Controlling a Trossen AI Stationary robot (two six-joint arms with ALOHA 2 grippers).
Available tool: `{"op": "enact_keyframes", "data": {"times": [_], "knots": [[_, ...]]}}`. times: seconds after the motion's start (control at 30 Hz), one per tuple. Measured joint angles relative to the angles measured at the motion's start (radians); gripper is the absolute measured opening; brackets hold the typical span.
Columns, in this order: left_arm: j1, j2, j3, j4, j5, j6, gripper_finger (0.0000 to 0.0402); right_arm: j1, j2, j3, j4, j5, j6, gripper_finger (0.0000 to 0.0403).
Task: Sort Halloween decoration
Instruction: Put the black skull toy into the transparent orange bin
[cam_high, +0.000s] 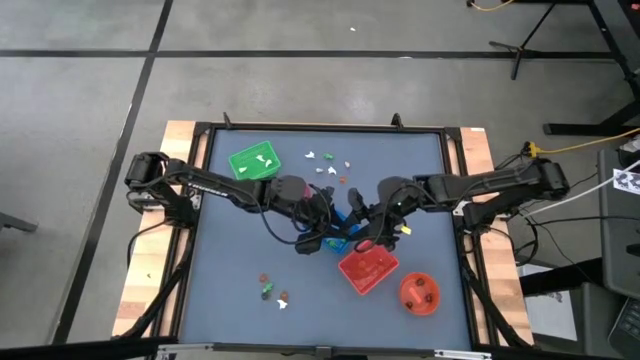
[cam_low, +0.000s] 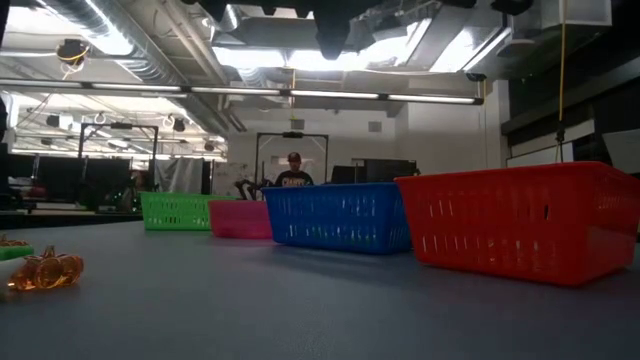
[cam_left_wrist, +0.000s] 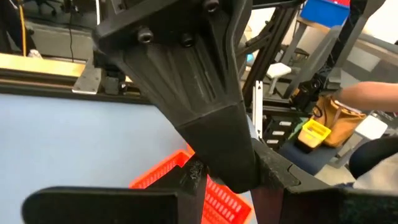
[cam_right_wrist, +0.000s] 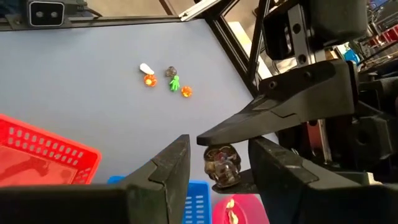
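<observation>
— What is the right claw (cam_right_wrist: 217, 149) doing?

— Its two dark, blunt fingers stand apart above the middle of the table (cam_right_wrist: 74, 81), with a dark trinket (cam_right_wrist: 222, 165) in the gap. They don't seem to touch it.

— So who has it?

— The left claw (cam_high: 325, 212), by the look of it. Its wedge-shaped fingers pinch the trinket from above and below. The piece is glossy, lumpy and brownish-dark.

— And underneath?

— A blue tray (cam_right_wrist: 196, 202) of slotted plastic mesh, and beside it a smooth pink bowl (cam_right_wrist: 239, 211) with a pale bit inside. The red tray (cam_right_wrist: 37, 162), also meshed, sits just beside them.

— The rest of the decoration?

— The loose trinkets (cam_right_wrist: 168, 79) lie close together on the matte grey-blue table: orange beads, a green figure, a white piece. More are scattered near the green tray (cam_high: 253, 160). The round orange bowl (cam_high: 419, 292) holds a few dark ones.
</observation>
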Motion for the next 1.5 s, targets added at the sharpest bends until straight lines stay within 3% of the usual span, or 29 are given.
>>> {"op": "enact_keyframes", "data": {"times": [0.77,1.13,1.5], "knots": [[-0.01,0.0,-0.001,0.002,-0.006,-0.001,0.0076,0.0,0.01,0.0,0.019,0.008,0.0,0.0164],[-0.012,0.0,-0.001,0.001,-0.001,-0.007,0.0076,0.0,0.01,0.0,0.018,0.008,-0.01,0.0076],[-0.013,0.0,-0.001,0.001,-0.002,-0.006,0.0076,0.0,0.01,0.0,0.018,0.009,-0.003,0.0079]]}}
